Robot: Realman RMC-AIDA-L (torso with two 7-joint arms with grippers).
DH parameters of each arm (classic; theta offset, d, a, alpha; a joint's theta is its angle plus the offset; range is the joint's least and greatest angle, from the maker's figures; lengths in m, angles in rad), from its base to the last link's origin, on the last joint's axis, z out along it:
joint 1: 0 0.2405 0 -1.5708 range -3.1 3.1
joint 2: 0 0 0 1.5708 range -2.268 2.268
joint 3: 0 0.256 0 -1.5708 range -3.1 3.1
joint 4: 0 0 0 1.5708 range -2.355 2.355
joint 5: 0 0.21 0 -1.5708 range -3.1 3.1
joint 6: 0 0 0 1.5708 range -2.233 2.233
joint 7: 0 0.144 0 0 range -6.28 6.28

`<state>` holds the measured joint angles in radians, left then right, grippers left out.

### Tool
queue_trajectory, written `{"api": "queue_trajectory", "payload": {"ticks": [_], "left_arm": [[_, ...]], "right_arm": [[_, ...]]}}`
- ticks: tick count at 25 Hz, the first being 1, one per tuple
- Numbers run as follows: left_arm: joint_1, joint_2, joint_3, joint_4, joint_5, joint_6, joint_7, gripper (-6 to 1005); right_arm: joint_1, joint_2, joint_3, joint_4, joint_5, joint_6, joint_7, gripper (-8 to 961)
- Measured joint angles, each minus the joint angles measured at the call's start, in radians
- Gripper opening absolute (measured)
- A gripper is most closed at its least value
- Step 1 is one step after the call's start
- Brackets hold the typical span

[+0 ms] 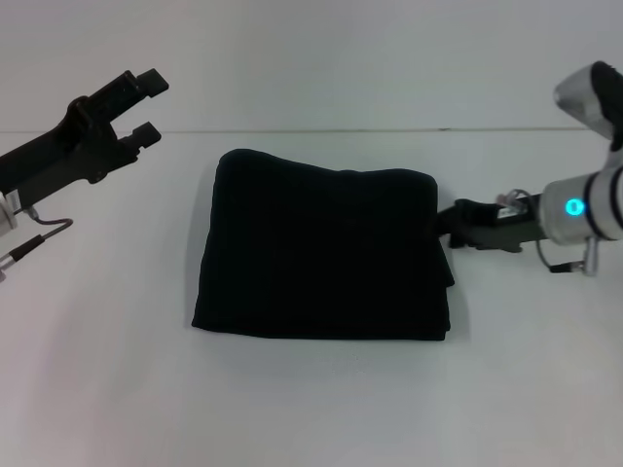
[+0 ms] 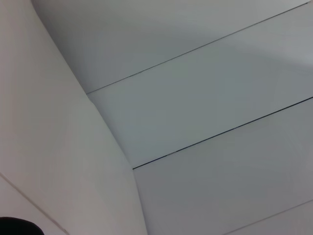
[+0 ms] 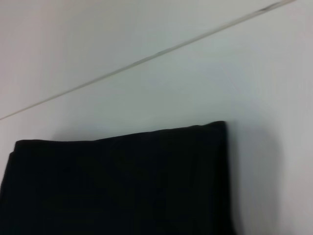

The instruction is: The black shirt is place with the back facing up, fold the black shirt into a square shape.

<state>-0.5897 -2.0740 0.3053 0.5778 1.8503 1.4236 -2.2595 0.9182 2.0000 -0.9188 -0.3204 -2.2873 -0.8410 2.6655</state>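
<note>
Head view puts the black shirt point(image 1: 323, 256) at the centre of the frame on the white surface point(image 1: 97, 370), already folded to a compact, nearly square block, a little wider than deep, with its long axis running left to right across the frame. The right tool point(image 1: 450, 222) lies at the shirt's right edge, touching or just beside the upper right corner, so the shirt lies directly to its left; whether its fingers are spread or pinching cloth I cannot tell, since the tip merges with the dark fabric. The left tool point(image 1: 146, 107) hangs raised in the upper left of the frame, well apart from the shirt, its fingers spread and holding nothing. Judging by this, the right arm is far nearer for any last tidying. Nothing else stands on the surface around the shirt.
</note>
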Motion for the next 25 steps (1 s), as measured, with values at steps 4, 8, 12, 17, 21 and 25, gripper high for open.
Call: {"api": "queue_trajectory", "payload": {"ticks": [4,8,12,17,21,25], "left_arm": [[0.002,-0.002,0.000,-0.001,-0.009,0.005,0.000,937],[0.007,-0.005,0.000,-0.001,-0.016,0.014,0.001,937],[0.014,-0.005,0.001,0.000,-0.018,0.029,0.008,937],[0.027,0.010,0.011,0.011,0.023,0.075,0.040,937],[0.021,0.034,0.045,0.013,0.168,0.122,0.070,936],[0.006,0.045,0.066,0.014,0.342,0.153,0.034,916]], "right_arm": [[-0.030,-0.033,0.023,-0.026,0.016,-0.073,0.020,302],[-0.093,-0.036,0.091,-0.148,0.100,-0.205,-0.033,384],[-0.176,-0.013,0.152,-0.274,0.265,-0.346,-0.257,378],[-0.311,0.003,0.258,-0.288,0.519,-0.506,-0.717,399],[-0.443,0.018,0.339,-0.295,0.611,-0.612,-1.010,580],[-0.551,0.061,0.464,-0.288,0.676,-0.674,-1.305,721]]}}
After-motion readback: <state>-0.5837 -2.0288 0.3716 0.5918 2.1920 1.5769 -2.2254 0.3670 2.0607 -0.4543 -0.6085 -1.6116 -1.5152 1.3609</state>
